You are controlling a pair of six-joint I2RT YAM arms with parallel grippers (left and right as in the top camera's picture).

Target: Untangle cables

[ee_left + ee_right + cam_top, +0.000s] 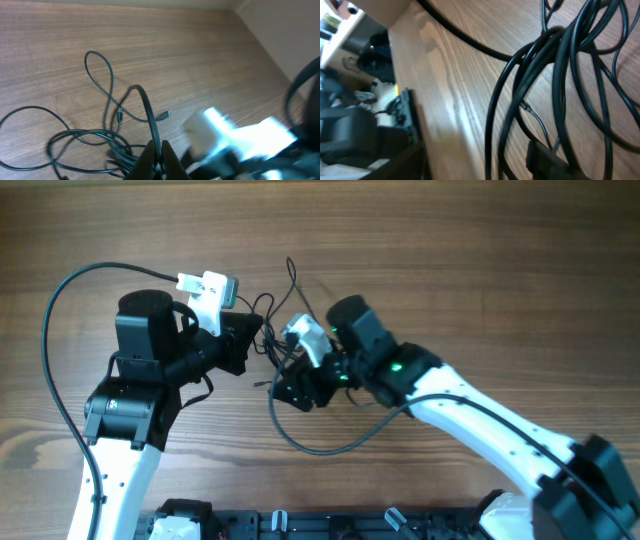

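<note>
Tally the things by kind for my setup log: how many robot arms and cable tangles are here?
Robot arms: 2, left arm and right arm
Cable tangle: 1, strands too knotted to count
Total: 3

Two robot arms [130, 400] [470, 405], one wooden table [450, 240], one tangle of thin black cables [107, 135], strand count unclear.

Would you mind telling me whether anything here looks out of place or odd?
Only the cables: they hang in a knotted bunch above the table, loops crossing, with one strand pinched in the shut left gripper. Nothing looks damaged.
</note>
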